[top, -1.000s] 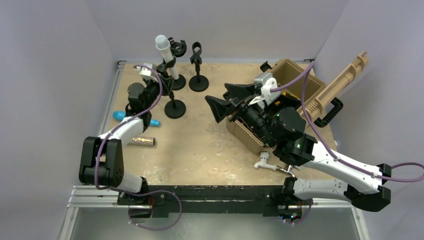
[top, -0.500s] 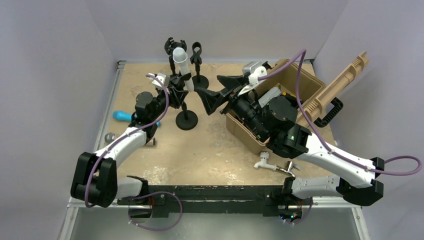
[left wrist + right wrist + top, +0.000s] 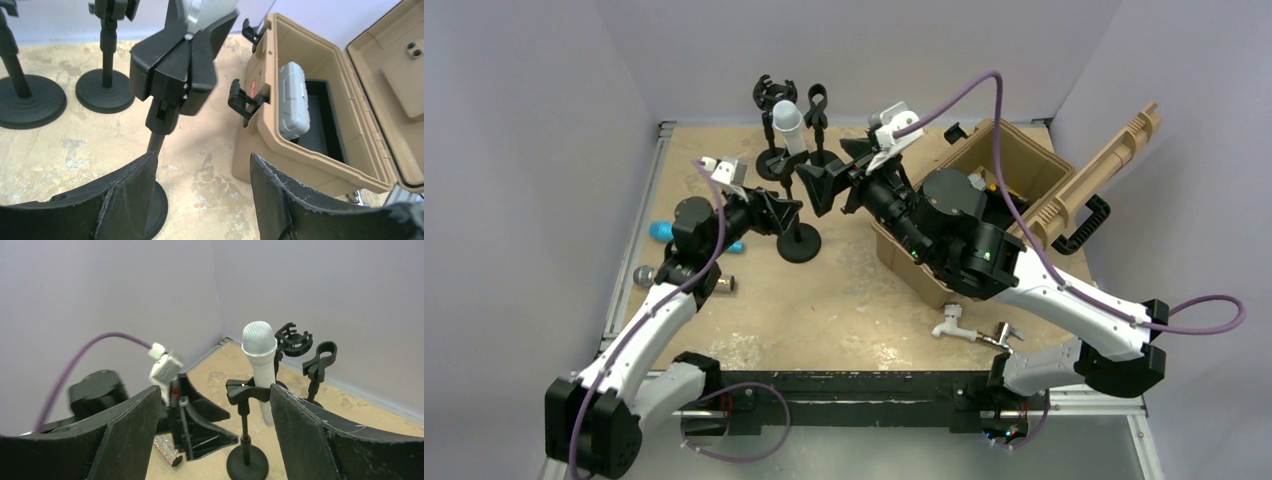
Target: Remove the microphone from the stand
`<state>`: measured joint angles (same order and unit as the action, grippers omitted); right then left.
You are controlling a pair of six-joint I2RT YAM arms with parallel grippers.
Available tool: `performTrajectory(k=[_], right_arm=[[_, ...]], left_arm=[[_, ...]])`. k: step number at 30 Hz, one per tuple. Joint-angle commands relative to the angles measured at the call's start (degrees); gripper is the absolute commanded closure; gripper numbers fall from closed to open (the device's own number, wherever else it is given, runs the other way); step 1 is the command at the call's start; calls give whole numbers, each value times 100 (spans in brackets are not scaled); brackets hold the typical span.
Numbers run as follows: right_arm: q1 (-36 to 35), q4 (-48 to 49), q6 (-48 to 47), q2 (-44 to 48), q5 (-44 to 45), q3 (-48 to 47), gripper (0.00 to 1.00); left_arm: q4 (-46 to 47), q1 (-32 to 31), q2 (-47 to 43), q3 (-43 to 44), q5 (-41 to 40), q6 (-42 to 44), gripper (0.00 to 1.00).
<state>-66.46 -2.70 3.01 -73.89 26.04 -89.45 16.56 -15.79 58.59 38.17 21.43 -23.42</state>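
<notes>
White mic [image 3: 790,125] sits in its stand [image 3: 798,243]; left tool [image 3: 784,212] apart near the pole, right tool [image 3: 821,186] apart, facing the mic

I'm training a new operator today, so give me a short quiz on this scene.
1. True or false: the white microphone sits clipped in its stand.
2. How many empty stands are behind it? A one, B two, C four.
3. Fill in: the left pincer and the right pincer are both ____.
Key: 1 true; 2 B; 3 open.
</notes>
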Motion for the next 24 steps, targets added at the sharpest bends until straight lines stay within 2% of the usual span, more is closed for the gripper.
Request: performTrajectory(k=[1, 6, 11, 15, 20, 24], right_arm=[[10, -284, -238, -421, 189, -670, 22], [10, -636, -274, -1068, 589, -1392, 22], [130, -866, -233, -1623, 650, -1995, 20], [395, -1103, -142, -2046, 352, -2472, 20], [647, -1199, -109, -2421, 161, -2938, 21], [719, -1303, -126, -2683, 94, -3236, 21]], left_arm=[[-1080, 7, -942, 147, -131, 238, 33], [-1353, 171, -1424, 412, -422, 368, 20], [-1179, 226, -919, 950, -366, 750, 8], [-807, 234, -559, 1162, -379, 1195, 9], [-618, 259, -275, 1327, 165, 1482, 18], [-284, 295, -546, 901, 209, 1466, 19]])
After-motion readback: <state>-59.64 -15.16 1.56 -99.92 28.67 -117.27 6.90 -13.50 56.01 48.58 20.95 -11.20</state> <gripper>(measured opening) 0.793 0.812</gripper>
